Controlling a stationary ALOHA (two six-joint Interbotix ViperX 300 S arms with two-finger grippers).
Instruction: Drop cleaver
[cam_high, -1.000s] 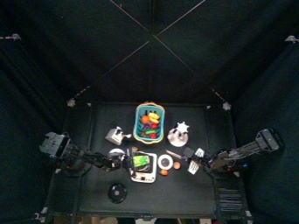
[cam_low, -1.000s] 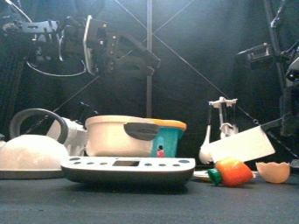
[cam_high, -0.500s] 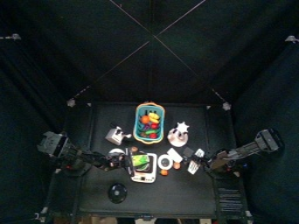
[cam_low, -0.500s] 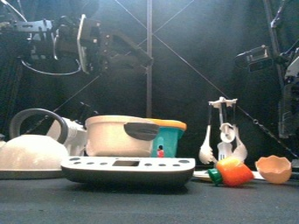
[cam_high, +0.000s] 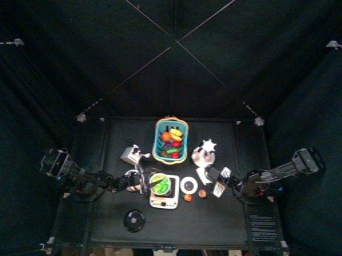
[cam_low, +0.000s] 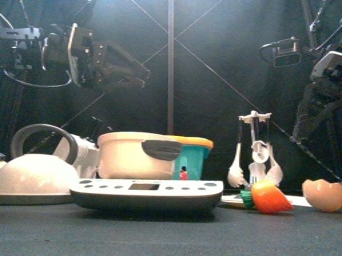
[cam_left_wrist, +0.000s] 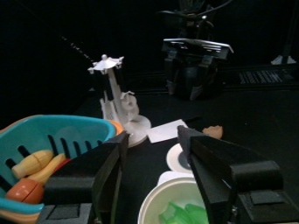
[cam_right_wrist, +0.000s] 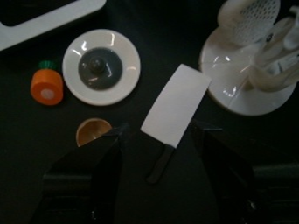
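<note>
Lying flat below the right gripper (cam_right_wrist: 162, 188), whose jaws are open, the cleaver (cam_right_wrist: 173, 109) points its handle toward it.

Top view: high overhead, facing steeply down; tabletop (cam_high: 214, 215) small at centre. Front view: at tabletop level from the front edge, facing level across; objects near and large. Left wrist view: low, close, facing outward past its own fingers (cam_left_wrist: 111, 166) across the tabletop toward the opposite arm. Right wrist view: close, facing down between its own fingers (cam_right_wrist: 96, 166) onto the cleaver (cam_right_wrist: 176, 105). Shared: the white utensil stand (cam_left_wrist: 117, 105) appears in all four views.
</note>
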